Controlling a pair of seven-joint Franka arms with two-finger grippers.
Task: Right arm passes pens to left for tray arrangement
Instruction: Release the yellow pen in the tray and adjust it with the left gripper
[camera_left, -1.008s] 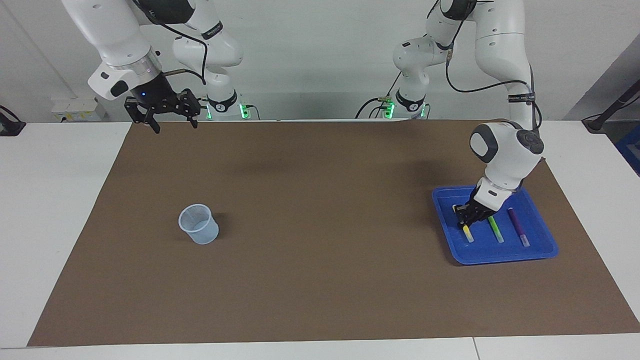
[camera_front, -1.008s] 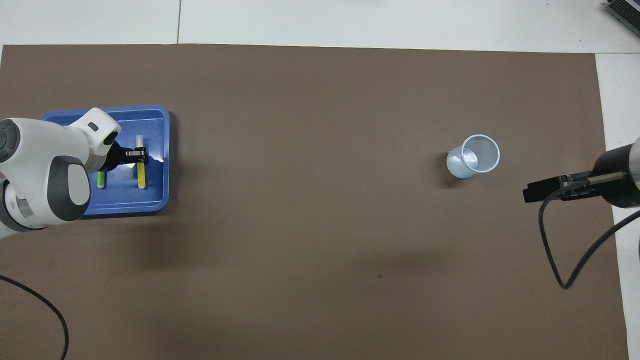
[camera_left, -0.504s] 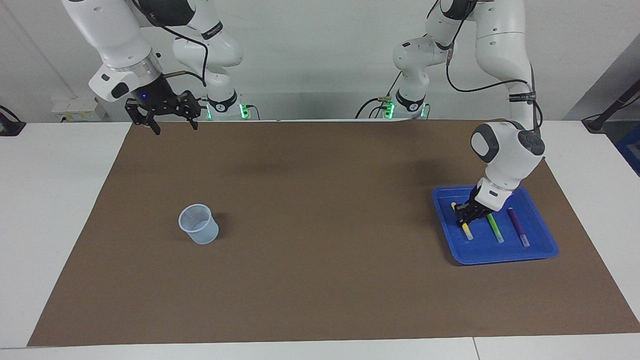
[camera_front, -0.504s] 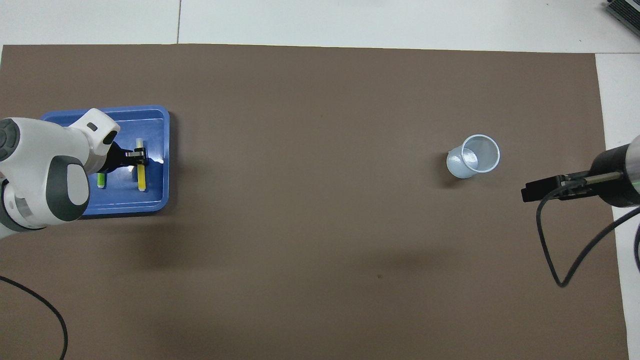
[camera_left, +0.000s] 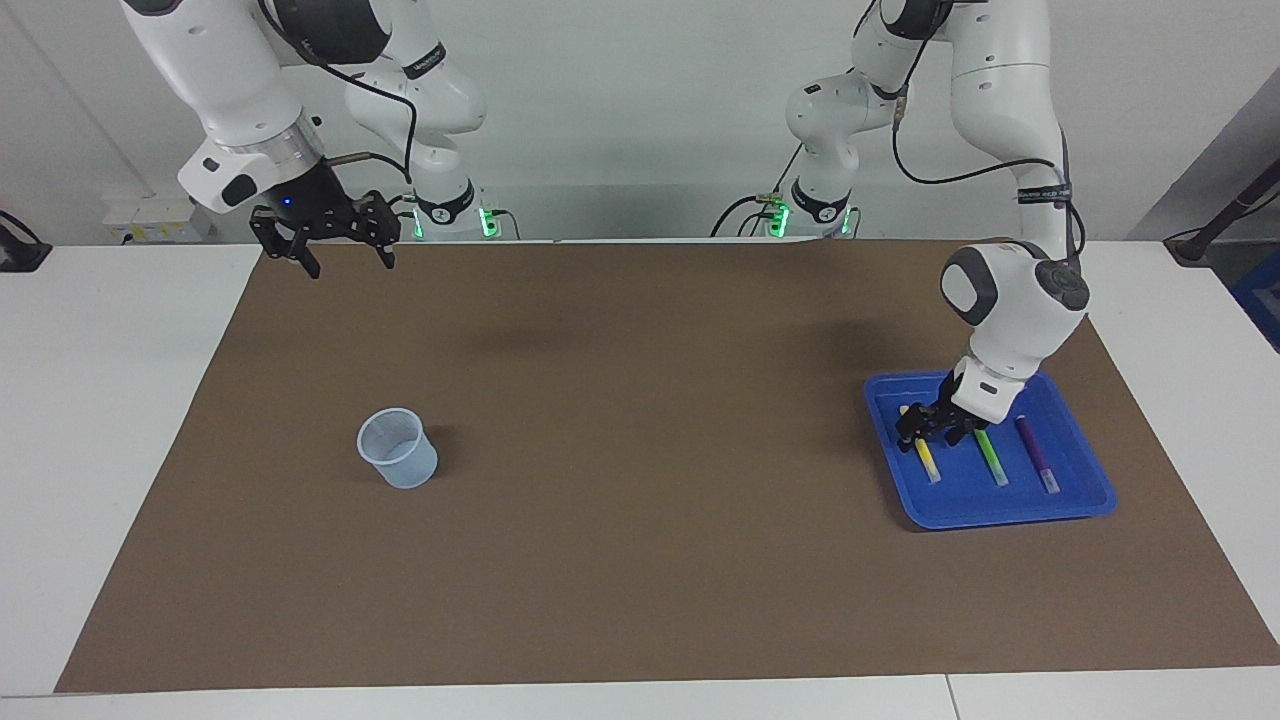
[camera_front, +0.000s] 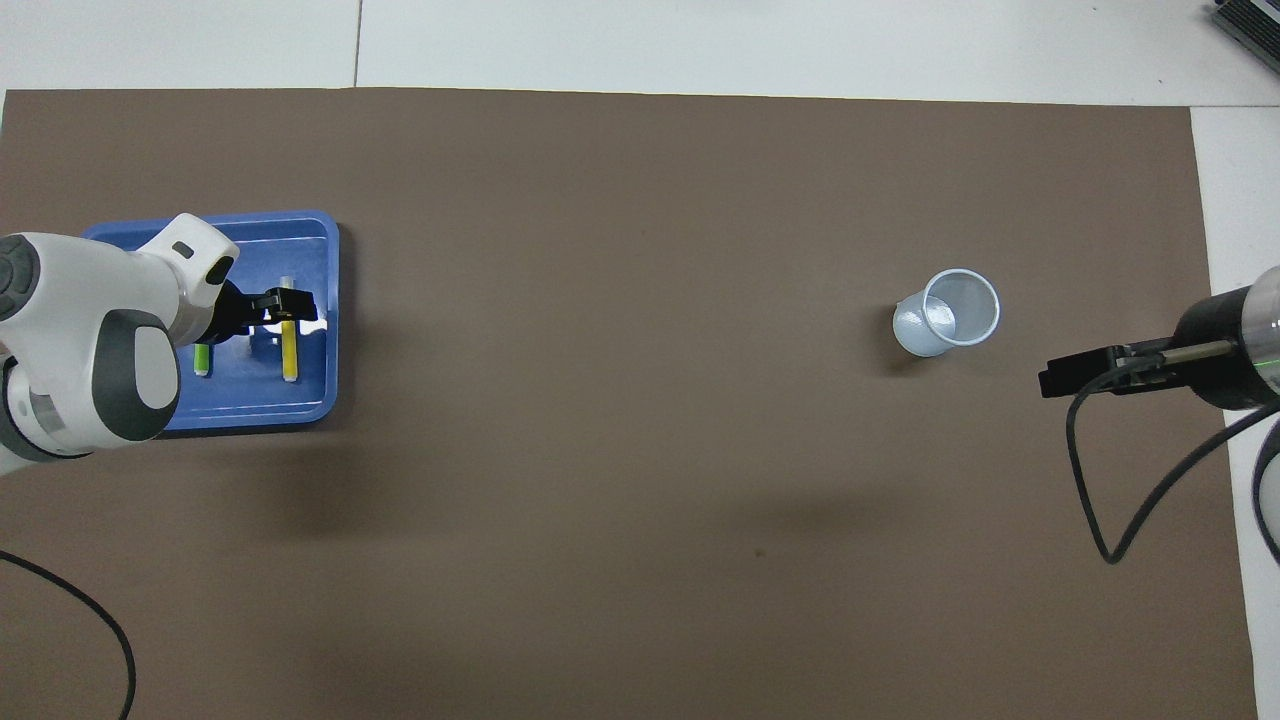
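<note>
The blue tray (camera_left: 1003, 513) (camera_front: 306, 238) lies at the left arm's end of the table. Three pens lie in it side by side: yellow (camera_left: 928, 461) (camera_front: 289, 356), green (camera_left: 992, 458) (camera_front: 202, 358) and purple (camera_left: 1037, 456). In the overhead view the left arm hides the purple one. My left gripper (camera_left: 927, 432) (camera_front: 286, 308) hangs low over the yellow pen, open, its fingers on either side of the pen and holding nothing. My right gripper (camera_left: 346, 252) (camera_front: 1062, 381) waits open and empty, raised over the right arm's end of the mat.
A small translucent pale-blue cup (camera_left: 398, 449) (camera_front: 948, 312) stands upright on the brown mat (camera_left: 640, 400), toward the right arm's end. A black cable (camera_front: 1100, 500) loops down from the right arm.
The left gripper has opened and let go of the yellow pen, which now lies flat in the tray. The right gripper drifted slightly.
</note>
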